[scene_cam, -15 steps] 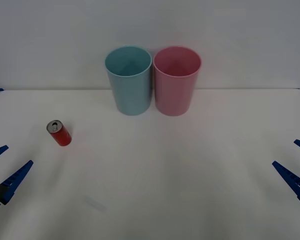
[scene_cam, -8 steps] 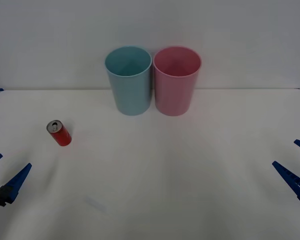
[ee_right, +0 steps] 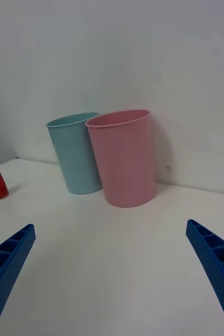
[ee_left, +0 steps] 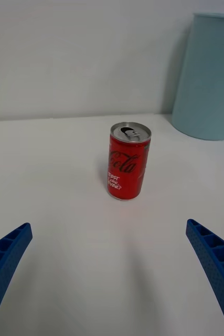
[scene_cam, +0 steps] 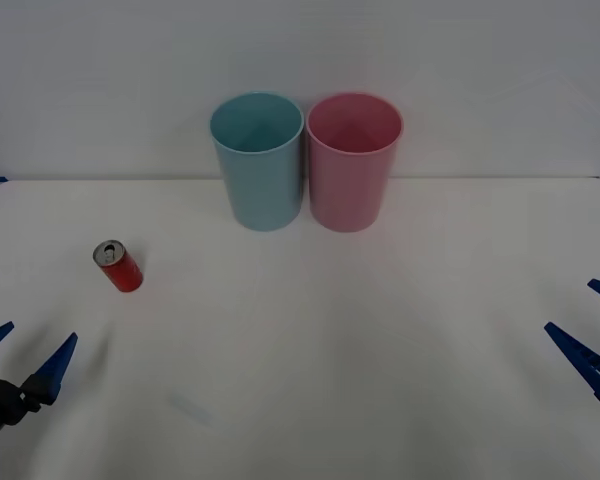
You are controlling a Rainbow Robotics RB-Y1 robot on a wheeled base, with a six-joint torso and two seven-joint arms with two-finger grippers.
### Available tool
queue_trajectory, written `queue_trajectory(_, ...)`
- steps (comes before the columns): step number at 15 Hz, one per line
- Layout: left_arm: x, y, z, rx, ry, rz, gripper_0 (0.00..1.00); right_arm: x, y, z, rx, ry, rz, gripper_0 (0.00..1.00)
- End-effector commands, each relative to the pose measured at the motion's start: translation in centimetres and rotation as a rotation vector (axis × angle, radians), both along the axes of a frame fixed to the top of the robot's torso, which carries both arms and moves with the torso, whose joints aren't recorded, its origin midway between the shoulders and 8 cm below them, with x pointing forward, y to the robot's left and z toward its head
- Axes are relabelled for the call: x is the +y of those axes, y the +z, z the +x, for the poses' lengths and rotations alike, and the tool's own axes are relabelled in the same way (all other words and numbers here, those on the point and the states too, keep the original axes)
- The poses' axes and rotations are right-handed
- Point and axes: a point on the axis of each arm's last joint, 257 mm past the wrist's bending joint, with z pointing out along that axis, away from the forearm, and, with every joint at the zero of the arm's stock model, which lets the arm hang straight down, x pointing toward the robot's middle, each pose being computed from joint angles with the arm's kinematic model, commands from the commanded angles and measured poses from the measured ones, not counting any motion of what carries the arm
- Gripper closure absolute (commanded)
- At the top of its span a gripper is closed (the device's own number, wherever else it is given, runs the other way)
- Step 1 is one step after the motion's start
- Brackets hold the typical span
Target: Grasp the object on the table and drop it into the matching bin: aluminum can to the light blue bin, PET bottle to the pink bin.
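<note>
Nothing grasped yet: aluminum can (scene_cam: 118, 266) stands upright on the table (scene_cam: 310, 350), left of the light blue bin (scene_cam: 259, 160), while left gripper (scene_cam: 25, 357) and right gripper (scene_cam: 592, 335) hang spread and empty.

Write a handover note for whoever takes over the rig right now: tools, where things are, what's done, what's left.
Left tool: open, low at the table's near left, facing the can.
Right tool: open, parked at the near right.
Can: upright on the left side, untouched.
Light blue bin and pink bin: side by side at the far edge.
Done: nothing.
Left: grasp the can, drop it in the light blue bin.
</note>
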Motion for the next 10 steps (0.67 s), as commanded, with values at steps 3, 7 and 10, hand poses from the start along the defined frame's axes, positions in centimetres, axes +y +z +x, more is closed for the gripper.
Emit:
queue_trajectory(3,-1.3,-1.4,1.5,-0.005,0.036,-0.061,0.00,0.0,0.0,0.0,0.000,0.000,0.000,0.00)
queue_trajectory(7,-2.7,-2.0,3.6,-0.012,0.041,-0.091,0.00,0.0,0.0,0.0,0.000,0.000,0.000,0.00)
queue_trajectory(10,-3.2,-2.4,5.6,-0.009,0.036,-0.093,0.00,0.0,0.0,0.0,0.000,0.000,0.000,0.00)
